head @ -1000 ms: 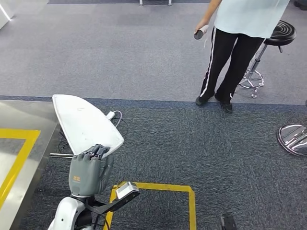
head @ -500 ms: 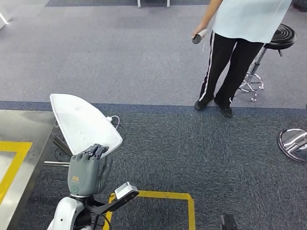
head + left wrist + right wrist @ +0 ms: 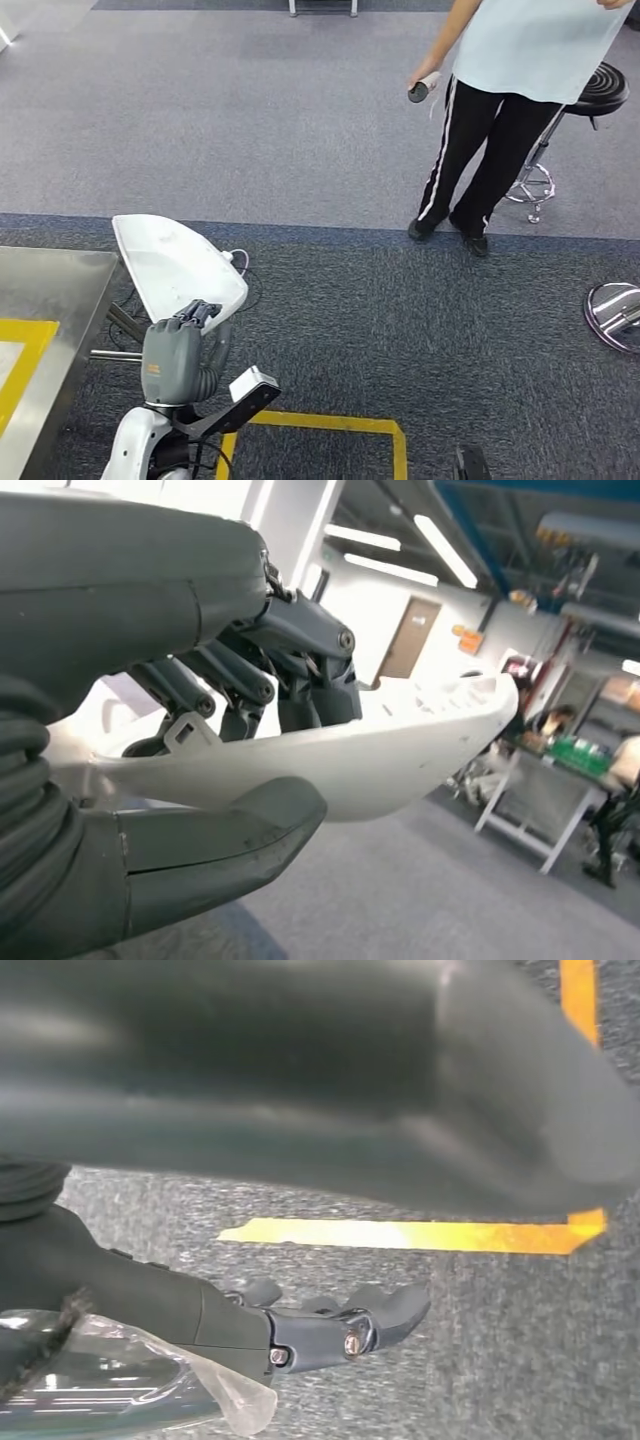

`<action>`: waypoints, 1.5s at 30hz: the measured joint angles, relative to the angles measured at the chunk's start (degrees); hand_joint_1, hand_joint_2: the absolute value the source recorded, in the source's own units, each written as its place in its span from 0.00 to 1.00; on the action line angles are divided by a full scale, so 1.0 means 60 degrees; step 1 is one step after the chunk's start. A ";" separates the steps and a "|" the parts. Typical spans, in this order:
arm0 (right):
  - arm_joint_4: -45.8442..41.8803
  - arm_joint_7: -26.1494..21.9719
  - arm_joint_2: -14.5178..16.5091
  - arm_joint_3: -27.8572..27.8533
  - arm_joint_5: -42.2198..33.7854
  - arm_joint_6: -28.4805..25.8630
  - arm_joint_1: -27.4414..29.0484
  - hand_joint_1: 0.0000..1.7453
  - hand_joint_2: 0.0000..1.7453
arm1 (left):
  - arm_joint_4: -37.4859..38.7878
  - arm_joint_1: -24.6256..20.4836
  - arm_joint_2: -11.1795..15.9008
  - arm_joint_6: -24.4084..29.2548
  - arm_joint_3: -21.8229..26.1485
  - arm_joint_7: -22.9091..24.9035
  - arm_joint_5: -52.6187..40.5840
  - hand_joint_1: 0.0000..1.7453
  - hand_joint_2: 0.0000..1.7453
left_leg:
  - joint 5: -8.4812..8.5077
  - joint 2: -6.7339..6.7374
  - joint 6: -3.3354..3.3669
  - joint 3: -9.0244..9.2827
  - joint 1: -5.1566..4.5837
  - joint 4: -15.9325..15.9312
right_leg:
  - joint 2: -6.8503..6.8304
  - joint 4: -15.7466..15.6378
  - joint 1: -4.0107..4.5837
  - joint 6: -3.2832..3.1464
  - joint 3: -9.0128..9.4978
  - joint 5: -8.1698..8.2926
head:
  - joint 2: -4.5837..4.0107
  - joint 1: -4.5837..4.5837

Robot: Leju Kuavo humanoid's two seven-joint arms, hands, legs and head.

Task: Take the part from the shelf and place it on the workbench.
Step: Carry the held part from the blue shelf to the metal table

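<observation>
In the head view we see the left hand (image 3: pixel 180 360) gripping the near edge of the white part (image 3: pixel 177 265), which juts forward over the carpet (image 3: pixel 317 150) just beside the steel workbench (image 3: pixel 53 290); a person (image 3: pixel 498 110) stands well apart near a stool (image 3: pixel 596 95). In the left wrist view we find the fingers (image 3: pixel 302 680) on the part's upper face and the thumb (image 3: pixel 226 830) beneath. We see the right hand (image 3: pixel 332 1325) hanging above the carpet with fingers extended, holding nothing.
</observation>
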 joint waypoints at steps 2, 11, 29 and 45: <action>-0.0001 0.0003 0.0001 -0.0007 0.0000 0.0001 0.0018 0.00 0.00 | -0.0005 0.0013 -0.0005 0.0008 0.0049 0.0000 0.0008 1.00 1.00 | -0.0021 0.0005 0.0037 -0.0013 -0.0008 0.0016 | 0.0020 0.0003 0.0003 -0.0044 0.0020 0.0090 | -0.0001 0.0003; -0.0004 0.0000 -0.0005 -0.0048 0.0000 0.0002 -0.0005 0.00 0.00 | -0.0022 0.0013 -0.0015 0.0013 0.0131 0.0000 0.0008 1.00 1.00 | -0.0070 0.0026 0.0084 0.0035 0.0009 -0.0093 | 0.0047 0.0004 0.0056 -0.0168 0.0036 -0.0027 | -0.0001 -0.0001; -0.0004 0.0001 -0.0008 -0.0093 0.0007 0.0001 -0.0003 0.00 0.00 | -0.0022 0.0021 -0.0072 0.0005 0.0238 -0.0054 0.0005 1.00 1.00 | -0.0042 0.0026 -0.0131 0.0039 -0.0007 -0.0093 | 0.0029 0.0002 0.0013 -0.0177 0.0059 0.0024 | -0.0001 0.0006; -0.0003 -0.0010 0.0188 -0.0184 0.0215 -0.0602 -0.0095 0.00 0.00 | -0.0197 0.0082 -0.0116 0.0451 0.0376 -0.0210 -0.0685 1.00 1.00 | -0.0048 0.0027 -0.0120 0.0039 -0.0009 -0.0087 | 0.0030 0.0000 0.0011 -0.0176 0.0060 0.0025 | -0.0001 0.0004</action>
